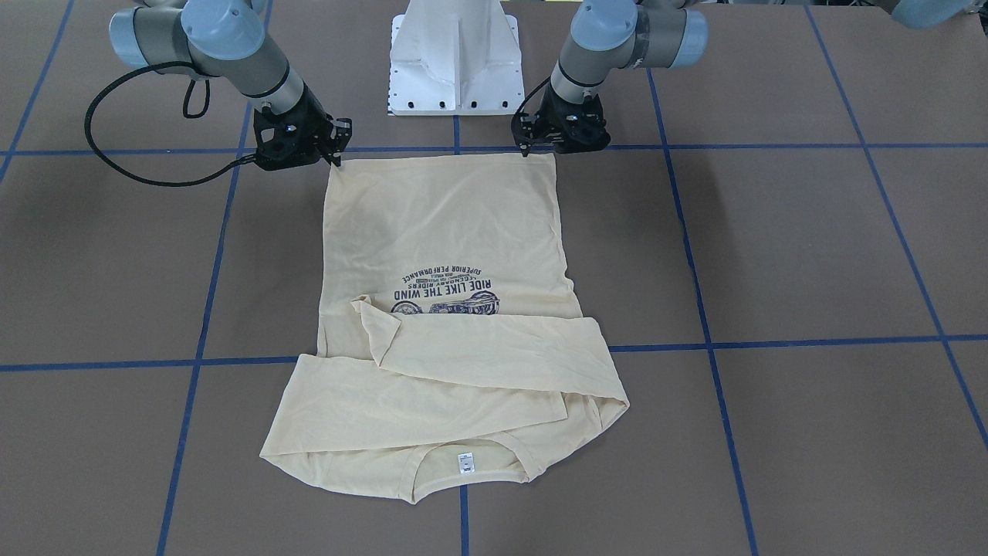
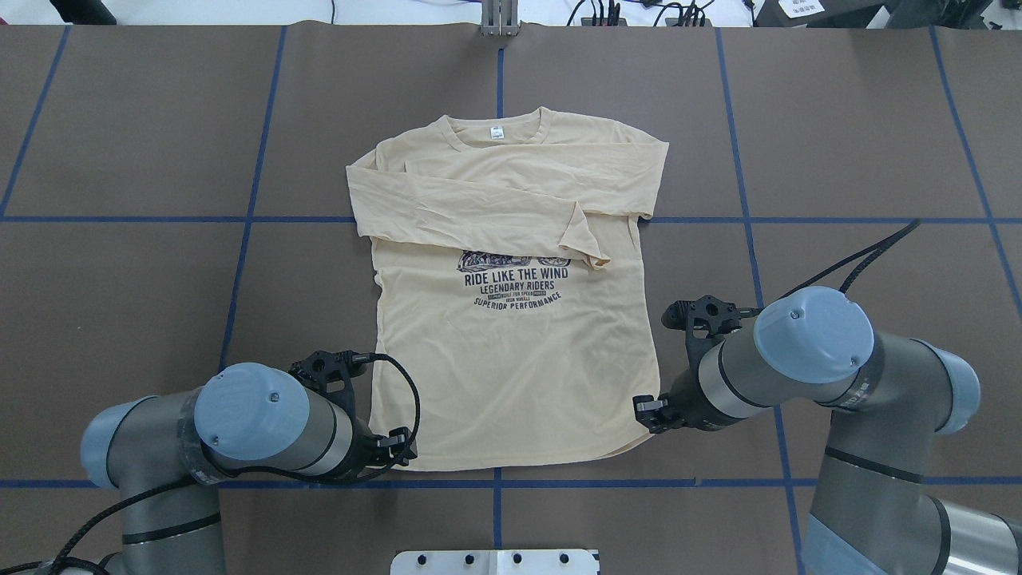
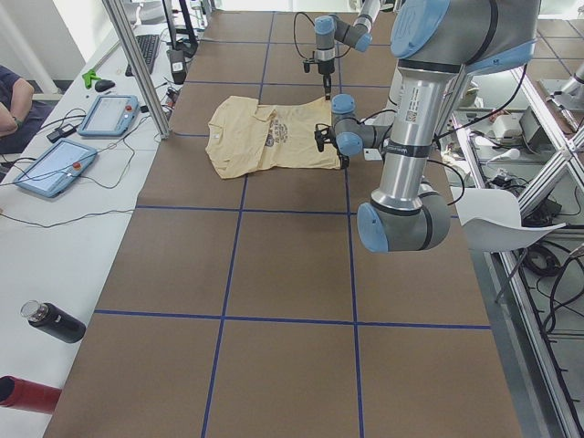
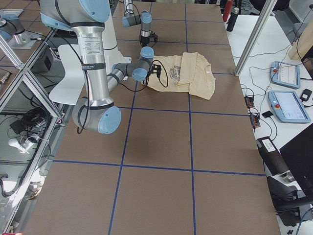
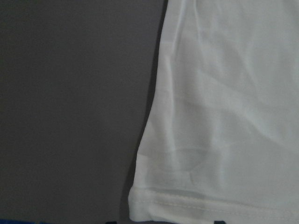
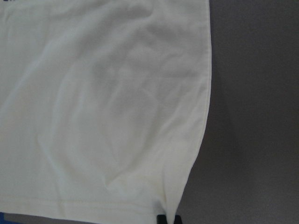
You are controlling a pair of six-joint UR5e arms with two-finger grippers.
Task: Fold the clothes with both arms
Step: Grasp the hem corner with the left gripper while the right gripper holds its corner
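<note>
The pale cream-yellow T-shirt (image 2: 511,367) lies flat on the brown table, navy print up, with both long sleeves folded across the chest. Its neck label (image 2: 497,133) is at the far end from me. My left gripper (image 2: 399,451) is low at the hem's left corner. Its two fingertips show apart at the bottom of the left wrist view, on either side of the hem (image 5: 210,205), so it is open. My right gripper (image 2: 648,411) is at the hem's right corner. In the right wrist view, two dark tips pinch the shirt corner (image 6: 180,196), which curves up toward them.
The white pedestal base (image 2: 495,561) stands between the arms at the near table edge. Blue tape lines (image 2: 239,263) cross the brown table. A side bench with tablets (image 3: 109,114) and a dark bottle (image 3: 55,322) runs along the far side, and a seated person (image 3: 11,100) is there.
</note>
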